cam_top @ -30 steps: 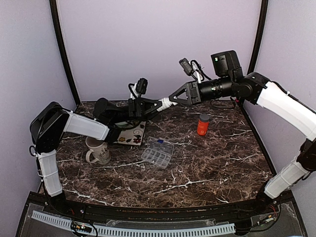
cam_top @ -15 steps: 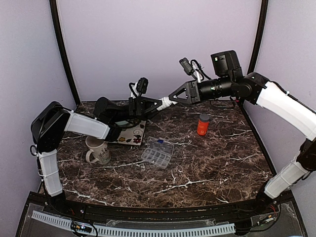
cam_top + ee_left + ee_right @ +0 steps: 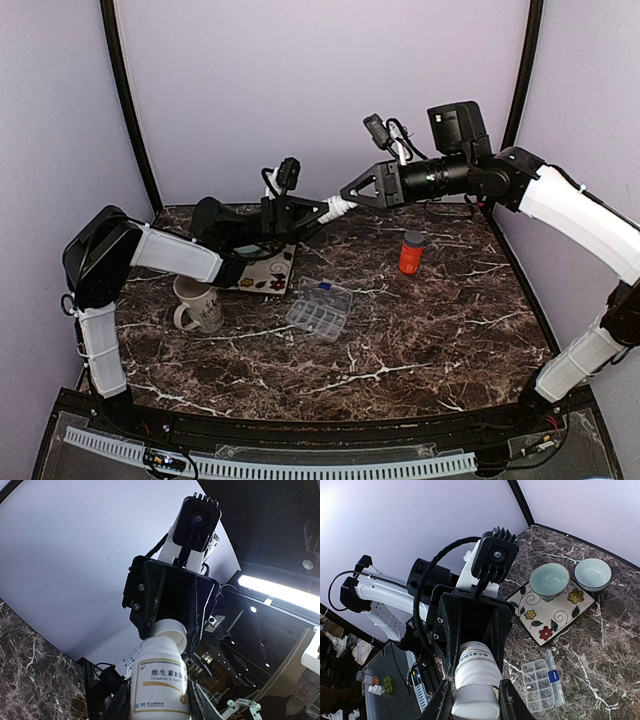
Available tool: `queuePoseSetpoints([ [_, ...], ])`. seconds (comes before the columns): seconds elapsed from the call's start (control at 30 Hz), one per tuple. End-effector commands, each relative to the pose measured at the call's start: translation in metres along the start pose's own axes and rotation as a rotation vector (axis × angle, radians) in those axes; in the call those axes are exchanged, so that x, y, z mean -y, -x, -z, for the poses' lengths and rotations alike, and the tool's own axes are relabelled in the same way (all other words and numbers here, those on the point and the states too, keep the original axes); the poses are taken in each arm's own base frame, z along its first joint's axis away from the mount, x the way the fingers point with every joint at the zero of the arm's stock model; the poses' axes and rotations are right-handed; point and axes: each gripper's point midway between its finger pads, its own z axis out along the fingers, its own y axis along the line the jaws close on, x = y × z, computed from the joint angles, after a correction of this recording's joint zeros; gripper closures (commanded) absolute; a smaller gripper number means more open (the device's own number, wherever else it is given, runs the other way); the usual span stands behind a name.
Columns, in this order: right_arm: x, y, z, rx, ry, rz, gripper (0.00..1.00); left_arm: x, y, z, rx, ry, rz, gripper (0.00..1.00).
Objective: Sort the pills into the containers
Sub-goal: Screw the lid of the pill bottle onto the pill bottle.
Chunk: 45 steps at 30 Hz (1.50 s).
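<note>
A white vitamin bottle [image 3: 336, 208] hangs in the air over the back of the table, between both arms. My left gripper [image 3: 320, 213] is shut on the bottle's labelled body [image 3: 160, 682]. My right gripper [image 3: 352, 196] is shut on its white cap [image 3: 475, 704], which looks slightly tilted at the bottle's top [image 3: 170, 632]. In the wrist views the left gripper [image 3: 160, 700] and right gripper [image 3: 476, 702] each hold their end. The clear organiser box [image 3: 319, 309] lies open on the marble below, with a small pale pill [image 3: 528, 686] in one cell.
An orange bottle [image 3: 411, 252] stands at the back right. A cream mug [image 3: 200, 303] stands to the left of the box. Behind it a floral tile [image 3: 552, 612] carries one pale green bowl [image 3: 549, 579], with a second bowl [image 3: 592, 573] beside it.
The bottle and both grippers have barely moved. Both grips are unchanged.
</note>
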Motion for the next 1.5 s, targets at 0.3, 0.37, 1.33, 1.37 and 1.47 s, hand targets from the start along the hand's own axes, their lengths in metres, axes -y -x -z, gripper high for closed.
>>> queuePoseSetpoints([
  [0.3, -0.007, 0.007, -0.004, 0.029, 0.023, 0.02, 0.96, 0.032, 0.002, 0.0, 0.007, -0.076, -0.122, 1.0],
  [0.37, -0.006, 0.004, -0.004, 0.025, 0.022, 0.018, 0.96, 0.033, 0.003, 0.0, 0.01, -0.077, -0.126, 1.0],
  [1.33, 0.003, -0.012, -0.004, 0.002, 0.013, 0.004, 0.96, 0.047, 0.007, -0.002, 0.004, -0.081, -0.154, 1.0],
  [1.37, 0.004, -0.011, -0.003, 0.004, 0.01, 0.004, 0.96, 0.047, 0.006, -0.002, 0.003, -0.081, -0.154, 1.0],
  [1.47, 0.008, -0.01, -0.001, 0.013, 0.002, 0.0, 0.97, 0.047, 0.006, -0.002, 0.003, -0.08, -0.151, 1.0],
])
